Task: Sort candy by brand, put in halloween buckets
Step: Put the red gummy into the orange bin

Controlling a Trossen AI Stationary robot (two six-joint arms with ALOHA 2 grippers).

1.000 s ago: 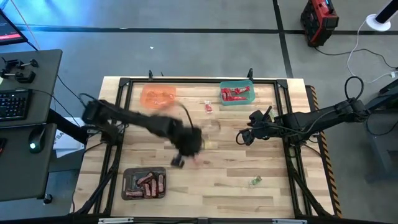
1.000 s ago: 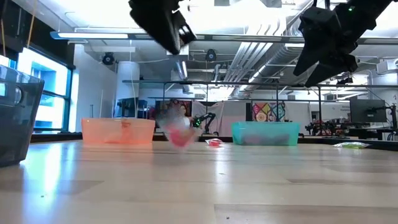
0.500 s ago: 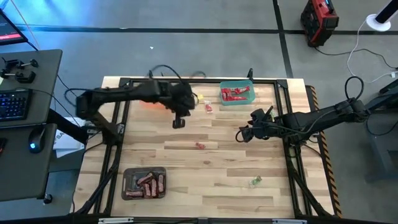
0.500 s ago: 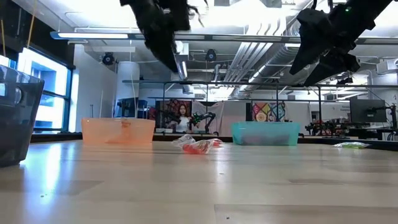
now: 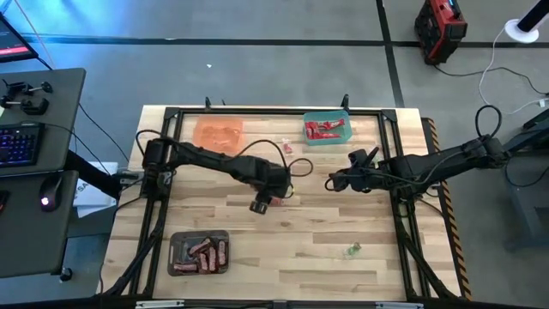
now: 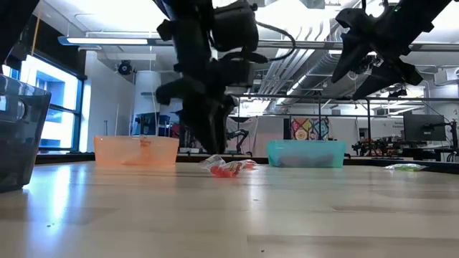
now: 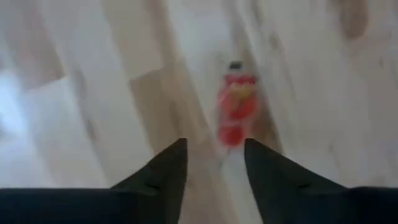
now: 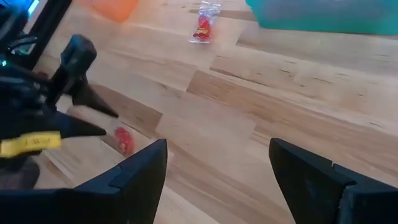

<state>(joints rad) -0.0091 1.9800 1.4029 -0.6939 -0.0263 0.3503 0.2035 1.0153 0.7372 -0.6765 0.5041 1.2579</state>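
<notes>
A red candy (image 7: 236,109) lies flat on the bare wood at mid-table, also in the low view (image 6: 228,169). My left gripper (image 7: 214,158) hangs open just short of it, touching nothing; the high view puts the left gripper (image 5: 263,204) at the candy's left. My right gripper (image 5: 333,182) waits open to the right of centre, raised off the table. The orange bucket (image 5: 219,131) and the green bucket (image 5: 327,129), which holds red candies, stand at the far edge. The grey bucket (image 5: 199,252), with brown bars in it, stands near the front.
Another red candy (image 5: 286,147) lies between the two far buckets. A green candy (image 5: 352,250) lies at the near right. A black frame (image 5: 257,112) runs along the table's edges. Bare wood stretches between the buckets.
My left gripper swung from mid-table toward the far edge, close to the orange bucket. It then came back and down beside the red candy. That candy, blurred a second ago, has lain still at mid-table since.
</notes>
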